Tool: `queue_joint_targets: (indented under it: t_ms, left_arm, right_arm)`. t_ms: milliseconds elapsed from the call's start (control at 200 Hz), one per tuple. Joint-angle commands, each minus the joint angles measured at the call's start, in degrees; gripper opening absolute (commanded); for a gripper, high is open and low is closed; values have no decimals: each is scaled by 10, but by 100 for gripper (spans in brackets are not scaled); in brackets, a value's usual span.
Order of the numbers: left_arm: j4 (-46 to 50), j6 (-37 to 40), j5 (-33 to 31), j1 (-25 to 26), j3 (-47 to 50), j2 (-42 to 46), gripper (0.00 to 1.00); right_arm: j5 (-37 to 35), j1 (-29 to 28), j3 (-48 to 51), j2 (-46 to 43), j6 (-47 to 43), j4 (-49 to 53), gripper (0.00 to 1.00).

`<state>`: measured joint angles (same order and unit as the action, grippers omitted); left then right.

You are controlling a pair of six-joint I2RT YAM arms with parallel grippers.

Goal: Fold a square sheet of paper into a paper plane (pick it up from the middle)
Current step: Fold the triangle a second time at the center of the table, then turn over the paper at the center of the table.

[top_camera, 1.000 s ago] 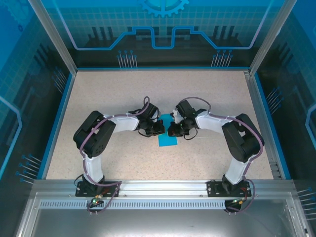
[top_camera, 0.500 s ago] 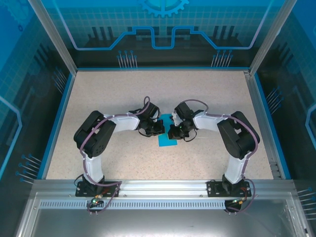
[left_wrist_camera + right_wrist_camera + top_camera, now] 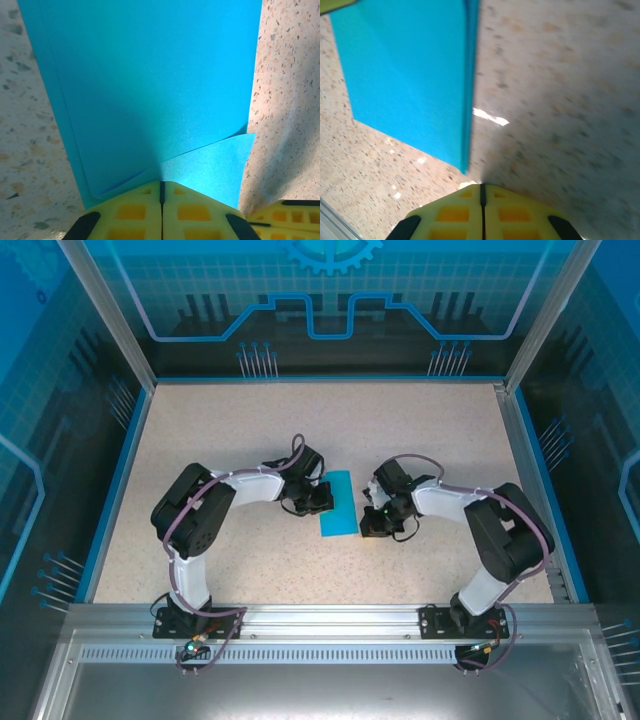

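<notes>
The square sheet of paper (image 3: 340,504) lies flat mid-table, cyan-blue and folded into a narrow oblong; no finished paper plane is in view. My left gripper (image 3: 318,501) rests at its left edge. In the left wrist view the layered sheet (image 3: 150,85) spreads out from my shut left gripper (image 3: 161,186), with a diagonal flap (image 3: 210,165) running from the tips. Whether the tips pinch the paper or only press it is unclear. My right gripper (image 3: 374,521) is apart from the sheet, on its right. In the right wrist view the sheet (image 3: 410,75) lies upper left of my shut, empty right gripper (image 3: 481,189).
The speckled beige table (image 3: 250,430) has a blue rim (image 3: 112,490) and aluminium posts (image 3: 105,315) with blue panels around it. Bare tabletop lies behind and to both sides of the arms. The right wrist view is motion-blurred.
My right gripper has drawn back off the paper, to the right and a little nearer. More of the sheet now shows. The left gripper has stayed at the sheet's left edge.
</notes>
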<state>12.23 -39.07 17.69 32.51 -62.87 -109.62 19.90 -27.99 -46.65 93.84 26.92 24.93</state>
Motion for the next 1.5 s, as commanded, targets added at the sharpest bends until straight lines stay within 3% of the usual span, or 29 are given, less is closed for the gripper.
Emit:
queue_joint_targets:
  t_ms: [0, 155, 270, 415, 700, 1090, 1496]
  left_arm:
    - [25, 0, 0, -3, -28, -4, 11]
    - [-20, -30, 36, -3, -41, 35, 32]
    - [-38, -58, 7, -3, -9, 70, 39]
    - [-91, -96, -22, -3, 67, 106, 43]
    - [-162, -146, 1, -2, 135, 120, 42]
    - [-173, -153, 21, -2, 139, 101, 42]
    - [-165, -150, 15, -2, 136, 91, 41]
  right_arm:
    - [-14, 11, -13, -54, 19, 0, 8]
    - [-47, 17, -30, -75, 60, -70, 24]
    - [-52, 30, -34, -59, 61, -104, 34]
    - [3, 34, -74, -5, 17, -128, 42]
    - [60, 37, -146, 104, -22, -130, 37]
    - [92, 45, -122, 114, -45, -126, 36]
    - [89, 55, -103, 117, -35, -138, 15]
